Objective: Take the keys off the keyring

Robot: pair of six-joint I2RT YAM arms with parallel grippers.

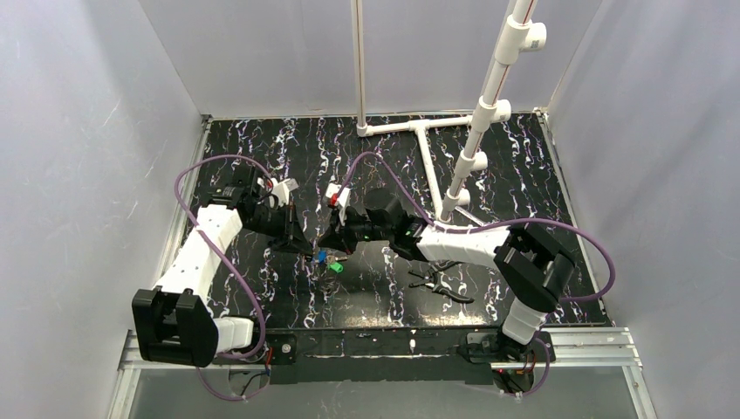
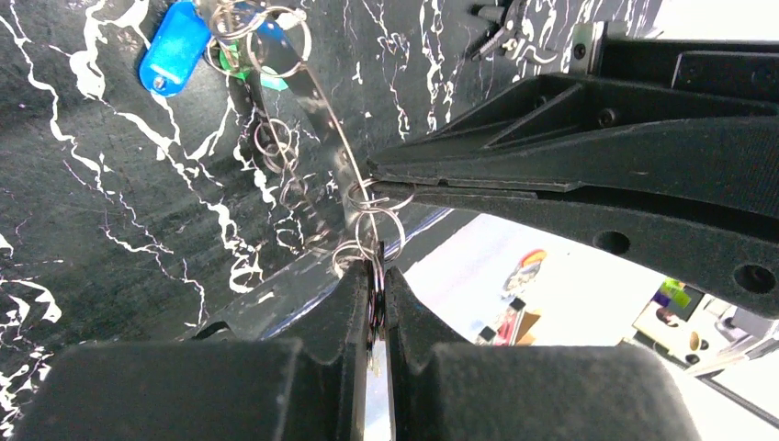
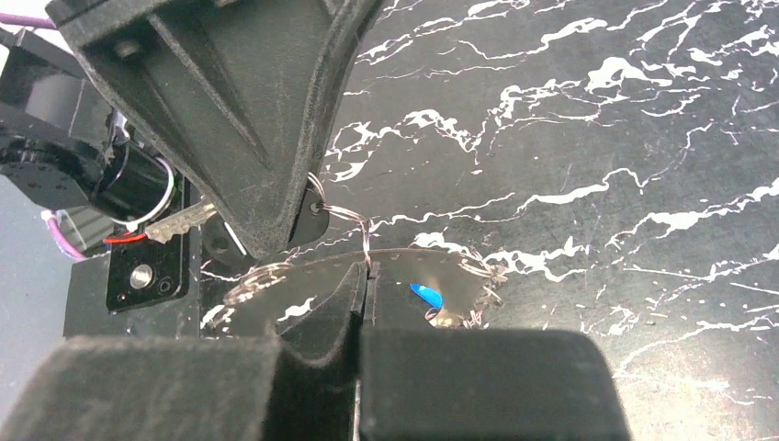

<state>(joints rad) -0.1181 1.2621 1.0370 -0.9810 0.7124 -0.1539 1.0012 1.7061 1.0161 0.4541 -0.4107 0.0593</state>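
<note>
Black stone veined with white, the counter (image 1: pixel 524 175) fills the middle of the overhead view, and both arms reach to a spot just left of centre. There the left tool (image 1: pixel 305 247) and the right tool (image 1: pixel 330 239) meet almost tip to tip. Just below the tips show the keys: the blue key (image 1: pixel 322 257) and, slightly lower right, the green key (image 1: pixel 334 269). From above I cannot tell whether they hang or rest on the counter.

In the left wrist view the left tool (image 2: pixel 375 280) rises from the bottom edge, its fingers pressed tight together on thin silvery wire. This is the keyring (image 2: pixel 370 213), a small cluster of loops at the centre of the frame. The right tool (image 2: pixel 378 180) enters from the right, its jaws closed to a fine point that pinches the same cluster from above. A chain of further small rings and a bright flat metal strip (image 2: pixel 317 110) run to the upper left, where the blue plastic head shows with a sliver of green beside it.

In the right wrist view the wire spans the short gap between the right tool at bottom centre and the left tool coming down from the upper left.

Black-handled pliers (image 1: pixel 441 284) lie on the counter right of centre, apart from both tools. A white pipe frame (image 1: pixel 428 140) stands toward the top.
</note>
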